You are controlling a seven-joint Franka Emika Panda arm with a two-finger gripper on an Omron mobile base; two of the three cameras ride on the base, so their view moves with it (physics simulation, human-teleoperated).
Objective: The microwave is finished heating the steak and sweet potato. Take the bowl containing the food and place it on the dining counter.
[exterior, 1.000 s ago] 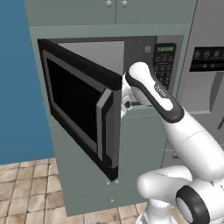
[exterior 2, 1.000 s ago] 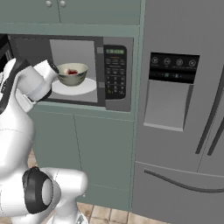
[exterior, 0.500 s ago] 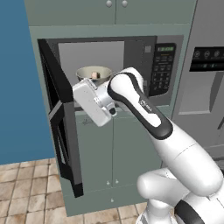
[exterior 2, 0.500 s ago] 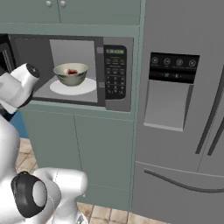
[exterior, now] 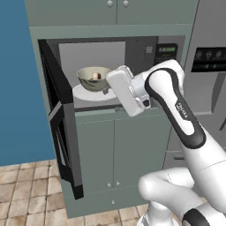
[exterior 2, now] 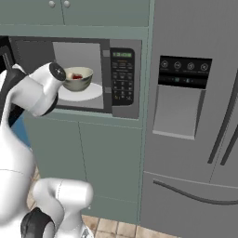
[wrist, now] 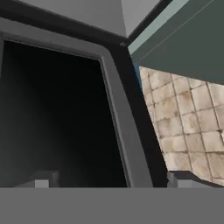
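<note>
Left base view: bowl [exterior: 94,78] behind hand [exterior: 126,90]

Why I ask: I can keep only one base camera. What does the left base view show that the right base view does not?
Left base view: the outer face of the swung-open door, a blue wall and the tiled floor. Right base view: the keypad buttons and the fridge dispenser recess. Both: the bowl on a white plate inside the microwave, and the arm.

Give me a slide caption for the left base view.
Microwave door swung open, bowl on white plate inside, arm reaching in.
</note>
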